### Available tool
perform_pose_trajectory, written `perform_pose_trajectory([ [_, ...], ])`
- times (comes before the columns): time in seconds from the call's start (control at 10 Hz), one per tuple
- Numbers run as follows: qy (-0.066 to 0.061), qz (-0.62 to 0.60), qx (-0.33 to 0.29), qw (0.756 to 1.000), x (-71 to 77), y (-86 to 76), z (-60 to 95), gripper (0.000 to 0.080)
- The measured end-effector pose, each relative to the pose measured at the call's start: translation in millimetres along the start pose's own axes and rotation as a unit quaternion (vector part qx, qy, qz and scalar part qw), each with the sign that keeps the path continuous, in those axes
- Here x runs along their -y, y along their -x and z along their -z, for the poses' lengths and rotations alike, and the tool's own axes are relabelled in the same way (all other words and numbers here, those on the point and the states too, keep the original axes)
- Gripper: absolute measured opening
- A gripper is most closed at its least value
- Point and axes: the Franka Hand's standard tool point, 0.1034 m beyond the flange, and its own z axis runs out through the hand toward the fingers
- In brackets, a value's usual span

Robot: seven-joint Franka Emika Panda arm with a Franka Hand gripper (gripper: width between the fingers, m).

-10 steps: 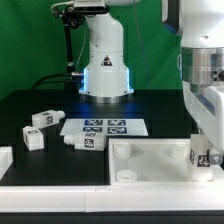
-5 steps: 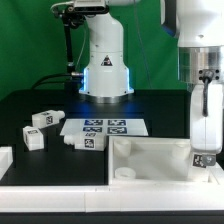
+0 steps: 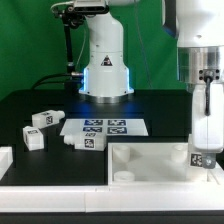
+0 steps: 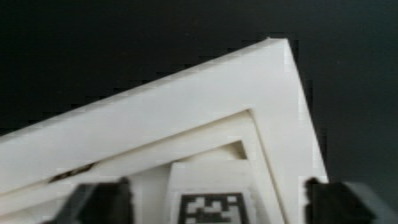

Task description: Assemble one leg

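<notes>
A leg [image 3: 202, 157], a small white block with a marker tag, stands upright on the corner of the large flat white piece [image 3: 150, 156] at the exterior view's right. My gripper [image 3: 203, 150] hangs straight down over it, with a finger on either side. In the wrist view the leg [image 4: 214, 190] sits between the dark fingers [image 4: 98, 203], with a gap showing on both sides, so the gripper [image 4: 217, 202] is open around it. The large piece's corner [image 4: 178, 110] fills the view behind it.
Three more legs [image 3: 43, 119], [image 3: 33, 138], [image 3: 85, 142] lie on the black table at the exterior view's left. The marker board [image 3: 105, 127] lies in the middle. The arm's base [image 3: 105, 70] stands behind it. A white part [image 3: 4, 160] shows at the left edge.
The hand over the leg has turned about its vertical axis and now looks narrower. The leg stays in the same place on the large piece's corner.
</notes>
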Motion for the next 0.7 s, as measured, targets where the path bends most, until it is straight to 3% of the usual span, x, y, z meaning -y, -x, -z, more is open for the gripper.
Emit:
perform_pose_trajectory([
  [0.1, -0.004, 0.014, 0.005, 1.0, 0.1, 2.9, 10.2, 0.0566],
  [0.2, -0.005, 0.02, 0.011, 1.0, -3.0, 4.4, 23.8, 0.0635],
  [0.3, -0.004, 0.019, 0.016, 1.0, -5.8, 5.2, 34.5, 0.0645],
  [0.7, -0.002, 0.019, 0.014, 1.0, -6.7, 3.8, 30.4, 0.0649],
])
